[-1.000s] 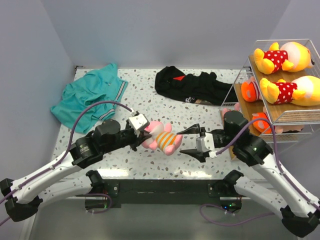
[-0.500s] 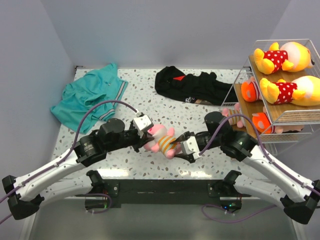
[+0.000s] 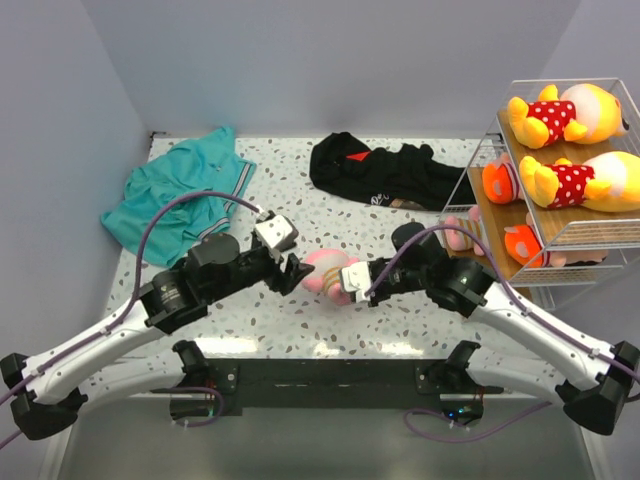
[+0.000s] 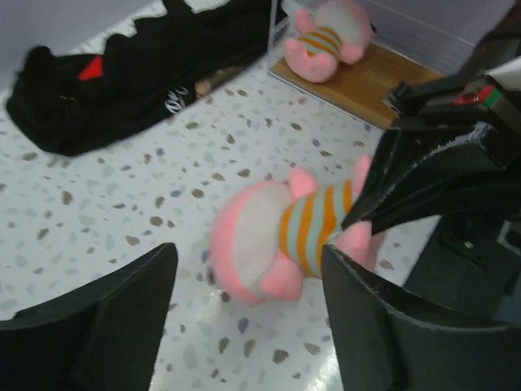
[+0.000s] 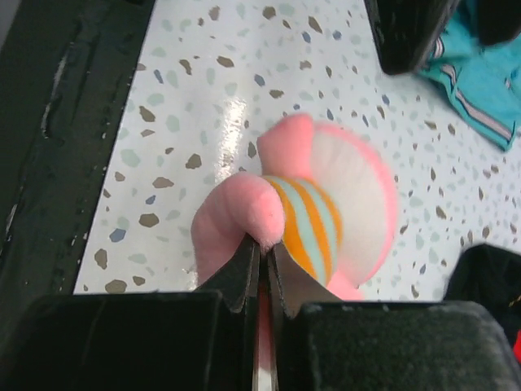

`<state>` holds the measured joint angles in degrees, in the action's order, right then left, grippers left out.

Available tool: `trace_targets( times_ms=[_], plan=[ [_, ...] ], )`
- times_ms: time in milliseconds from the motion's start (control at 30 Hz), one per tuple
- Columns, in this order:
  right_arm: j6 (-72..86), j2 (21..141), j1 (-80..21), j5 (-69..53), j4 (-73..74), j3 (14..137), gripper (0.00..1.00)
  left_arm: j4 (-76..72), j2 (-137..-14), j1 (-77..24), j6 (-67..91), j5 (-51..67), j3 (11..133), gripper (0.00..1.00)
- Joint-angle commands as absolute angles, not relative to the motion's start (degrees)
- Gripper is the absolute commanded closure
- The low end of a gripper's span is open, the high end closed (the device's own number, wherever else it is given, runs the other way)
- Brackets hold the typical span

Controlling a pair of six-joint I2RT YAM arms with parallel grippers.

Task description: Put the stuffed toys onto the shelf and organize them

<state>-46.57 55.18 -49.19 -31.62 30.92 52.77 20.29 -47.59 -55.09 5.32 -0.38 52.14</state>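
Note:
A pink pig point(image 3: 322, 271) in an orange and teal striped top is held well above the table's middle. My right gripper point(image 3: 347, 281) is shut on one of its pink limbs, the fingertips point(image 5: 248, 254) pinched together on the plush of the pig point(image 5: 350, 199). My left gripper point(image 3: 291, 271) stands open just left of the toy, and the pig point(image 4: 273, 240) shows just beyond its spread fingers point(image 4: 130, 301) without touching them. Two yellow-orange bears point(image 3: 568, 113) point(image 3: 590, 181) lie on the upper tiers of the shelf point(image 3: 550, 234). Another pink pig point(image 3: 458, 229) point(image 4: 327, 37) sits on its bottom board.
A teal polo shirt point(image 3: 180, 192) lies at the back left. A black garment point(image 3: 385, 170) point(image 4: 122, 73) lies at the back centre beside the shelf. Orange toy parts point(image 3: 500, 180) show on the shelf's left side. Both arms meet at the table's middle.
My left gripper has opened and let go of the pig. My right gripper has moved left and closed on the pig's limb.

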Motion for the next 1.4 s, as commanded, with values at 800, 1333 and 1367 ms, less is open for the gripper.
trace_targets(
  times_ms=[800, 1333, 1367],
  plan=[
    [50.39, 87.18, -64.25, 65.80, 89.00, 85.77, 1.00, 16.61, -42.10, -50.19, 11.51, -46.06, 52.91, 0.00],
    [43.77, 89.12, -48.17, 65.66, 84.02, 72.60, 1.00, 15.20, -41.04, -49.92, 10.72, -41.93, 52.73, 0.00],
    [43.68, 89.03, -47.38, 65.39, 83.94, 72.68, 1.00, 15.21, -40.96, -50.01, 10.98, -41.31, 52.82, 0.00]
  ],
)
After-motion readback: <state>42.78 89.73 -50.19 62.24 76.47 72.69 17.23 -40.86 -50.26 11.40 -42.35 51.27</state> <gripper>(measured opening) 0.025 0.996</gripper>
